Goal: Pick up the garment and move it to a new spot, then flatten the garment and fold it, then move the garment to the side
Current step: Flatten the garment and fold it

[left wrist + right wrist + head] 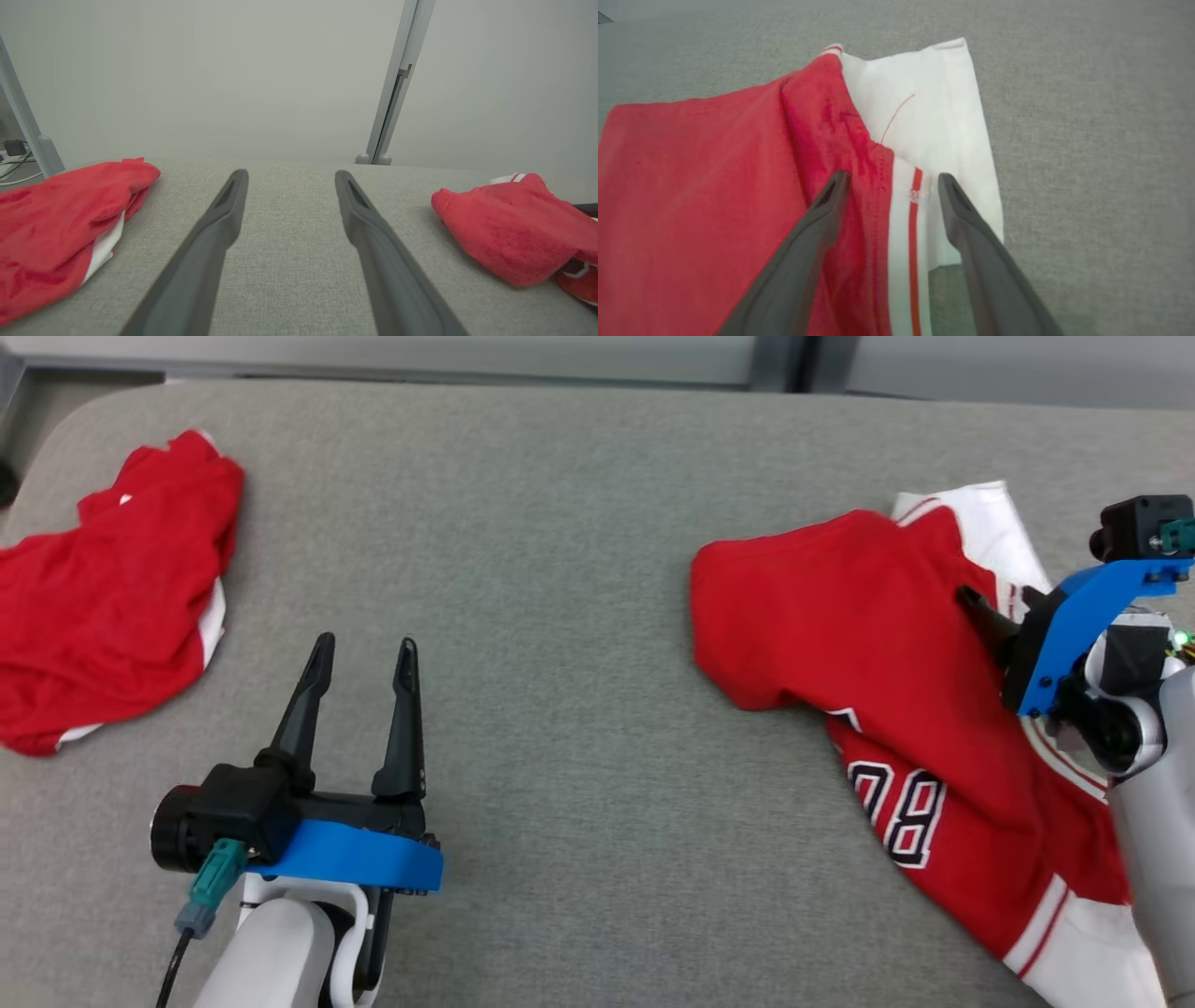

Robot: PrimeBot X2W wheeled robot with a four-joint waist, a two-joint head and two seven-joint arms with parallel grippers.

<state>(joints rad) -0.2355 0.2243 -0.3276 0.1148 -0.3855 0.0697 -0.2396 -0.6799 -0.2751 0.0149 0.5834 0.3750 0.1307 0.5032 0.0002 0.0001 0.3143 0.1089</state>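
On the grey padded table (560,569) lie 2 red-and-white garments, well apart: a crumpled one (103,607) at the robot's far left and a jersey (868,644) at its right, spread loosely with a white sleeve sticking out at its far end. There are 2 grippers, each with 2 dark fingers. The right gripper (1004,602) sits over the jersey's right part with its jaws spread wide and nothing clamped between them. In the right wrist view that gripper (892,179) straddles the seam where the red cloth meets a white band with a red stripe, 1 finger over red, the other over white; whether the tips touch the cloth I cannot tell. The left gripper (366,642) hangs over bare table between the 2 garments, jaws equally wide and empty. The head view gives the jersey's black number print outlined in white, which the wrist views miss. The left wrist view adds a pale wall and a grey upright post (395,93) behind the table.
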